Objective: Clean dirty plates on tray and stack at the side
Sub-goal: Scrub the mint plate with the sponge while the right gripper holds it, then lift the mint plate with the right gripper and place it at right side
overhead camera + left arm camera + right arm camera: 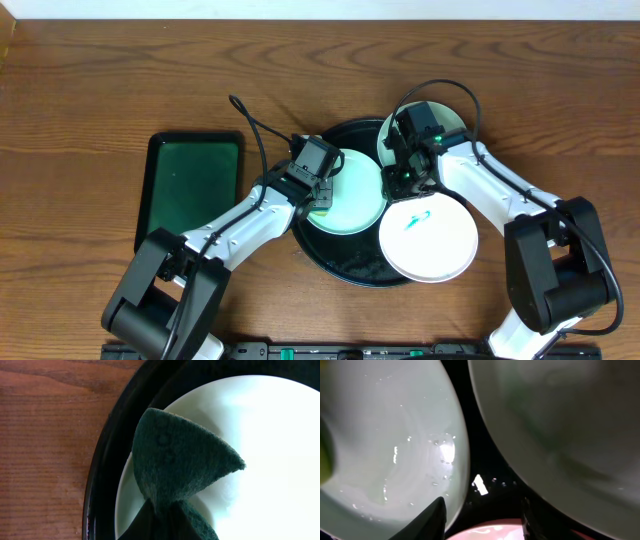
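Observation:
The round black tray (345, 268) holds a mint plate (355, 195). My left gripper (318, 188) is shut on a dark green scouring sponge (180, 462) that rests on this plate's (265, 445) left part, next to the tray rim (102, 470). A second mint plate (452, 120) lies at the tray's back right, partly under my right arm. A white plate (440, 245) with a teal smear overlaps the tray's right rim. My right gripper (404, 178) is open and empty, low over the tray floor (487, 467) between the two mint plates (390, 435) (560, 420).
A dark green rectangular tray (190, 190) lies left of the black tray. The brown wooden table (120, 70) surrounds everything. Black cables loop above both wrists.

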`<state>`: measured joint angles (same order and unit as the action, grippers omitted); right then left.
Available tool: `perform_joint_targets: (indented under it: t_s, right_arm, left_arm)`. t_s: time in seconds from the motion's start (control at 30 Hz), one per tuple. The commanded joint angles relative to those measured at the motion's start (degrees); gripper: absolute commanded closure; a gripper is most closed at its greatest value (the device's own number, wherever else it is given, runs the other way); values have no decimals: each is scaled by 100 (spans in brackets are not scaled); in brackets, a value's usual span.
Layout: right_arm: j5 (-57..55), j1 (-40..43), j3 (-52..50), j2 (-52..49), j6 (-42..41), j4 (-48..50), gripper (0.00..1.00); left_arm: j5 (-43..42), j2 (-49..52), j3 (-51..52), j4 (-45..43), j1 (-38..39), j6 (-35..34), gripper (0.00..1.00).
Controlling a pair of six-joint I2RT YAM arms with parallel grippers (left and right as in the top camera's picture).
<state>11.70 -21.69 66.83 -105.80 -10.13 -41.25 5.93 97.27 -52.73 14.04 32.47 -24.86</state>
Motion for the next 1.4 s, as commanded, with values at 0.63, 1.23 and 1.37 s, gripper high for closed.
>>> perform_joint_targets:
  t_s: [0.63, 1.23, 1.37]
  right_arm:
    - [101, 22, -212, -481, -435, 745, 99]
    - [422, -361, -9, -321, -127, 907, 99]
    - [372, -348, 262, -7, 129, 758, 99]
  left_arm:
    - [656, 79, 116, -374, -72, 503, 93]
    - [-1609, -1572, 107, -1445, -389, 774, 93]
    - [-1578, -2479, 107, -822, -925, 774, 93]
